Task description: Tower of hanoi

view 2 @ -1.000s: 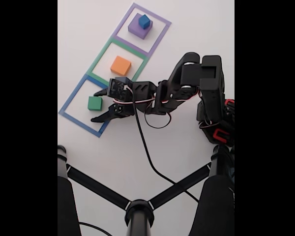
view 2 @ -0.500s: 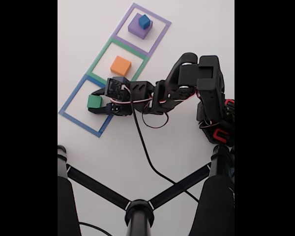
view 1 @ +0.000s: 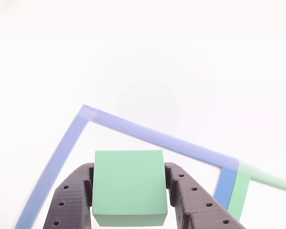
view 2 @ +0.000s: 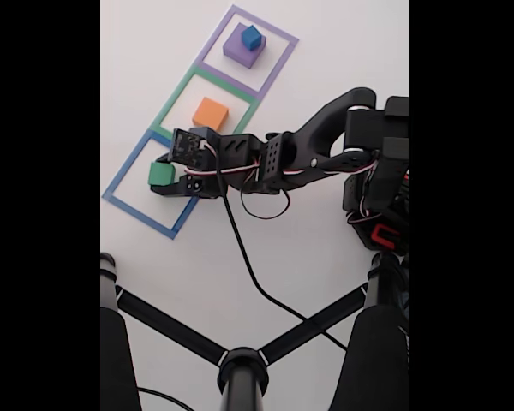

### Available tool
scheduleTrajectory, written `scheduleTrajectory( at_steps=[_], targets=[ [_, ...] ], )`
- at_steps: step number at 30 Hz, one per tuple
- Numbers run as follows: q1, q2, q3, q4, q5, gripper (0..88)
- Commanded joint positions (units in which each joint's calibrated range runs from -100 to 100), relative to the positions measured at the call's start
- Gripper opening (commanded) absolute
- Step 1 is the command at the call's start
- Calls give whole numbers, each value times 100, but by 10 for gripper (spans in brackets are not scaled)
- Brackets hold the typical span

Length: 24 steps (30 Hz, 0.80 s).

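The tower of hanoi lies spread over three taped squares in the fixed view. The green cube [view 2: 161, 174] sits in the blue outline, and my gripper [view 2: 158, 176] is shut on it, one finger on each side. The other view shows the green cube [view 1: 128, 186] close up. A black finger [view 1: 69, 202] presses its left face and the other finger [view 1: 193, 202] its right face, so the gripper [view 1: 128, 168] holds it. The orange block [view 2: 210, 113] lies in the green outline. The small blue cube [view 2: 252, 37] rests on the purple block [view 2: 240, 51] in the purple outline.
The blue taped outline [view 2: 124, 175], green outline [view 2: 176, 103] and purple outline [view 2: 278, 38] run diagonally across the white table. The arm's base [view 2: 381, 214] stands at the right, with a black cable [view 2: 248, 265] trailing down. Black stand legs [view 2: 240, 364] cross the bottom.
A second ago the gripper stood open just right of the green cube. The arm has since stretched left, and the fingers have gone around the cube and shut on it.
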<state>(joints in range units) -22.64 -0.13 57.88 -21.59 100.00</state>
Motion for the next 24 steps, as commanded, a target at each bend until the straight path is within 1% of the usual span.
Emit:
scheduleTrajectory(
  at_steps=[1,5,10,15,19,24],
  targets=[
    [41,-1350,-640,1613,0,56],
    [110,-2311,-1394,3579,0,56],
    [323,-3200,-2912,6485,0,56],
    [659,-3665,-4311,8695,0,61],
    [1002,-3874,-5211,10071,0,61],
    [1459,-3994,-6010,11107,0,60]
  ],
)
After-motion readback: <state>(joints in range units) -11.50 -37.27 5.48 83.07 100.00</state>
